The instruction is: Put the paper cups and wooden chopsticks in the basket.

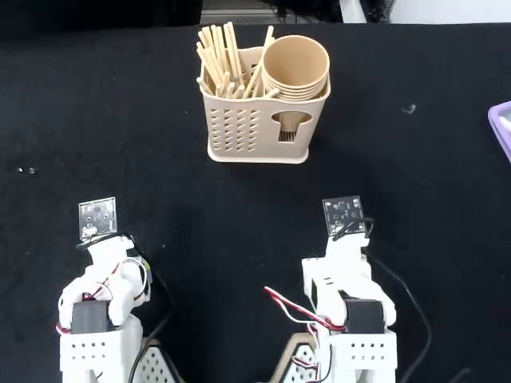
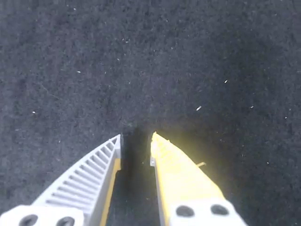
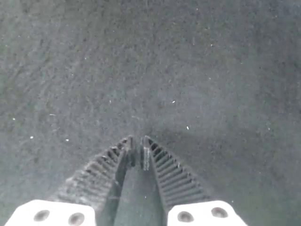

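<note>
— Folded low at the near edge of the table sit the two arms, one arm beside the other arm. What are the hands doing?

— As the left wrist view has it, the left hand hangs just over the dark table top with a narrow gap between its tips, released and grasping nothing. As for the right hand, it is clenched, tips all but touching, and nothing is between them.

— And the task's things?

— Well apart from both arms, toward the far side, the basket stands upright. Nested in a stack, the paper cups fill one compartment. Bunched and leaning in the compartment beside it are the wooden chopsticks.

— So which step is this?

— I'd judge the loading finished, since every cup and stick I can find is in the basket. The next move calls for little, perhaps only a check past the table's edges.

— Anything hard to make out?

— The cup rims overlap, so I can't count them. The basket wall hides the chopsticks' lower ends. A purple thing is cut off at the side, and I cannot tell what it is.
</note>
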